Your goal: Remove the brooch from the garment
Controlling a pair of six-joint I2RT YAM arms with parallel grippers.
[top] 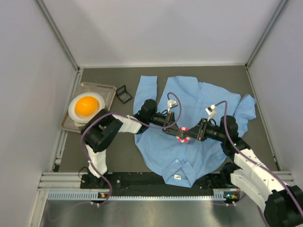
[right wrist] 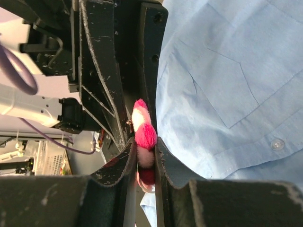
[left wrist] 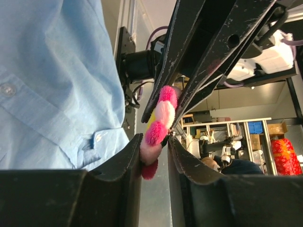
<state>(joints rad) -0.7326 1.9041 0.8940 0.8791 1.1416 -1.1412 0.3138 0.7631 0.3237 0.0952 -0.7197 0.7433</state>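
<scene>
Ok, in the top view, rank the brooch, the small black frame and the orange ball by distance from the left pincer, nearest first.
1. brooch: gripped in the right pincer, over the middle of the shirt.
2. black frame: on the table just past the shirt's left edge, toward the back.
3. orange ball: on the white plate, far left.

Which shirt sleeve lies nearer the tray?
The sleeve at the shirt's upper left, next to the small black object; the other sleeve spreads out far right, away from the tray.
</scene>
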